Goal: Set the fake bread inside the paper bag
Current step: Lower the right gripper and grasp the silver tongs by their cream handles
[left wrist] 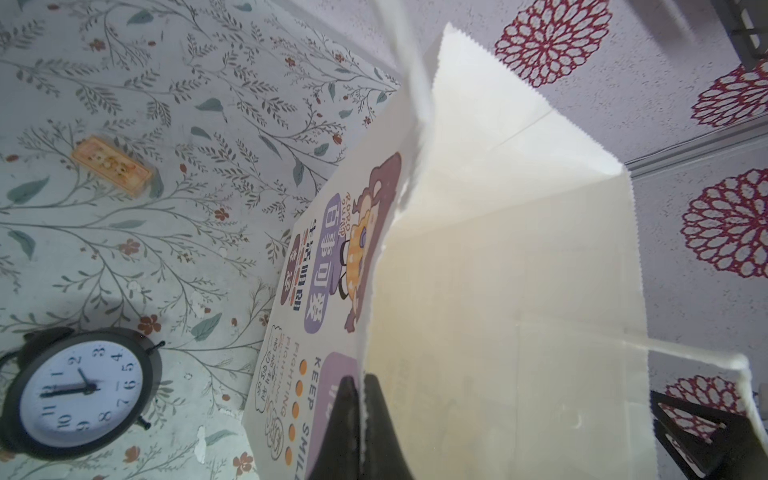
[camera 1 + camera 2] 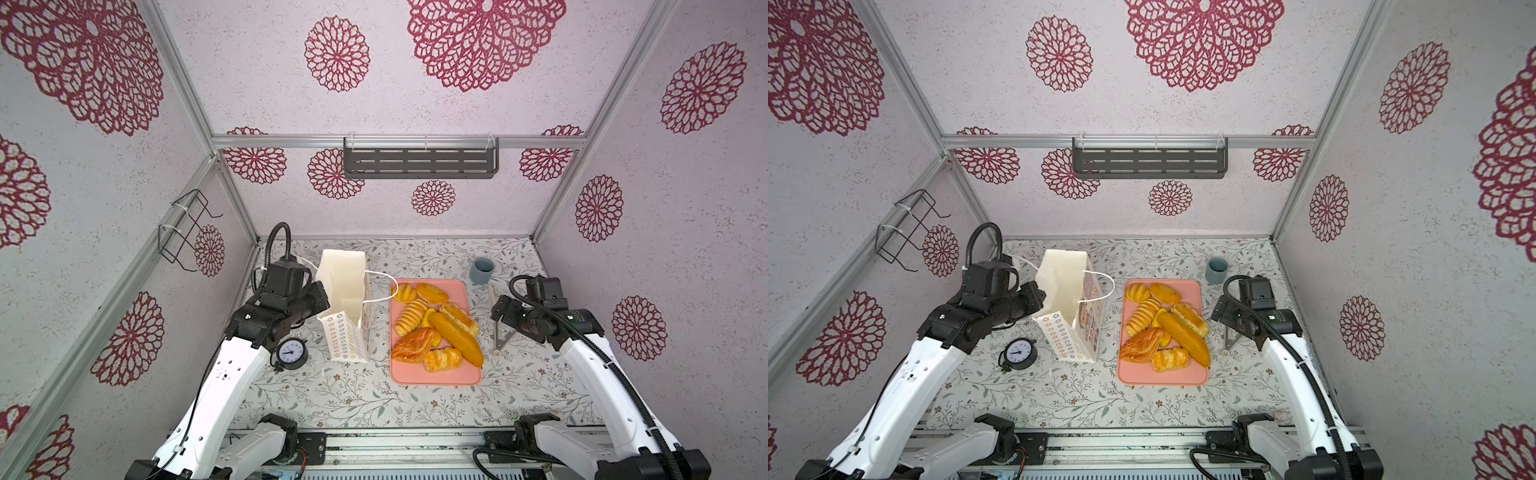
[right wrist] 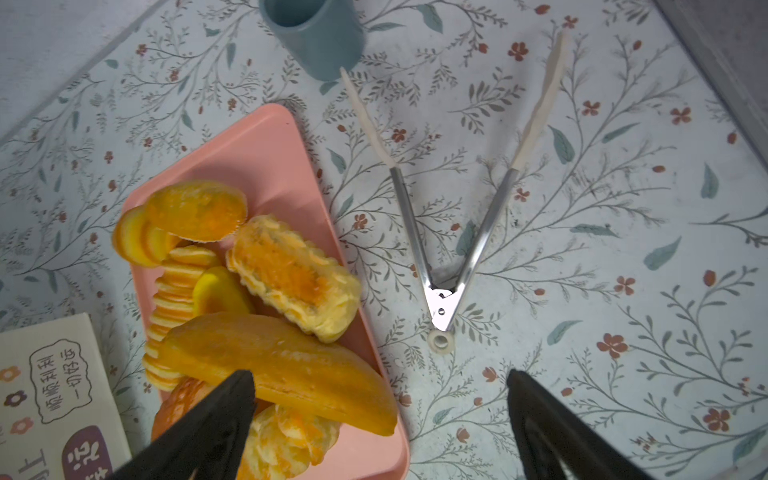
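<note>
Fake bread (image 2: pixel 455 338) on pink tray (image 2: pixel 436 376)

Table covering (image 2: pixel 374 399): pale, leaf-and-flower print. Tray (image 2: pixel 436 376): pink, flat, rectangular, right of centre. Tongs (image 3: pixel 440 257): metal, pale tips, lying spread open just right of the tray, hinge nearest. Cup (image 2: pixel 482 270): grey-blue, upright, beyond the tray's far right corner. Alarm clock (image 2: pixel 291 352): black rim, white dial, near left. Slotted shelf (image 2: pixel 419 164): dark, on the far wall. Wire rack (image 2: pixel 185 230): black, on the left wall.
</note>
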Available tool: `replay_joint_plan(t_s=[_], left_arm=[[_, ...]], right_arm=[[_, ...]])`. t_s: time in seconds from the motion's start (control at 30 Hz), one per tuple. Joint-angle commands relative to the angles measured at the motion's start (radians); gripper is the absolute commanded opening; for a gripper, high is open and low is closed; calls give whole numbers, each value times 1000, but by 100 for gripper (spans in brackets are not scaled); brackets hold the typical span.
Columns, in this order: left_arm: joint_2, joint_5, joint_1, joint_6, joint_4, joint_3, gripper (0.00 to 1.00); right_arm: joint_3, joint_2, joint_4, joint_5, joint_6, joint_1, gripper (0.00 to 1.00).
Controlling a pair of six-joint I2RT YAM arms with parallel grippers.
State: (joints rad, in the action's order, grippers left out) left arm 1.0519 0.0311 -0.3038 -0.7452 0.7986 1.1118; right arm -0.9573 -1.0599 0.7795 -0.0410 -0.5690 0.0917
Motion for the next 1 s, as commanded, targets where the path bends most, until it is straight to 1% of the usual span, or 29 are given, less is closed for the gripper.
replay_joint_plan(t_s=[0.0,0.13,0.2,0.23,0.3,0.37,0.47,0.53,0.57,0.6,0.73,0.97], left_arm=[[-13,19,-16,-52,-76,-34,0],[-10,2,-23,-48,-72,-46,1],[-14,-10,-23,-43,-73,-49,4],[-15,-16,-23,-41,-71,-50,8],[-17,-23,-22,-34,-70,-49,22],[-23,-26,-22,-27,-67,-47,47],[-30,-31,-22,-17,-65,-41,70],[-38,-36,-22,-10,-64,-34,79],[-42,-39,-22,-6,-61,-28,93],[-45,-42,-22,-2,-58,-23,97],[-59,-49,-23,9,-34,11,97],[-95,-87,-22,34,36,94,97]], right_arm=[[17,-25,-20,19,2,-34,98],[53,-62,-56,3,15,-54,99],[68,-80,-81,-18,20,-55,99],[76,-94,-92,-28,20,-56,99],[85,-127,-116,-38,23,-56,99],[92,-170,-138,-43,23,-58,99],[101,-227,-177,-46,22,-58,99],[103,-266,-201,-48,22,-58,98],[101,-287,-213,-46,22,-58,97],[100,-305,-221,-48,20,-59,96],[89,-381,-259,-46,17,-58,93],[80,-476,-282,-80,7,-58,94]])
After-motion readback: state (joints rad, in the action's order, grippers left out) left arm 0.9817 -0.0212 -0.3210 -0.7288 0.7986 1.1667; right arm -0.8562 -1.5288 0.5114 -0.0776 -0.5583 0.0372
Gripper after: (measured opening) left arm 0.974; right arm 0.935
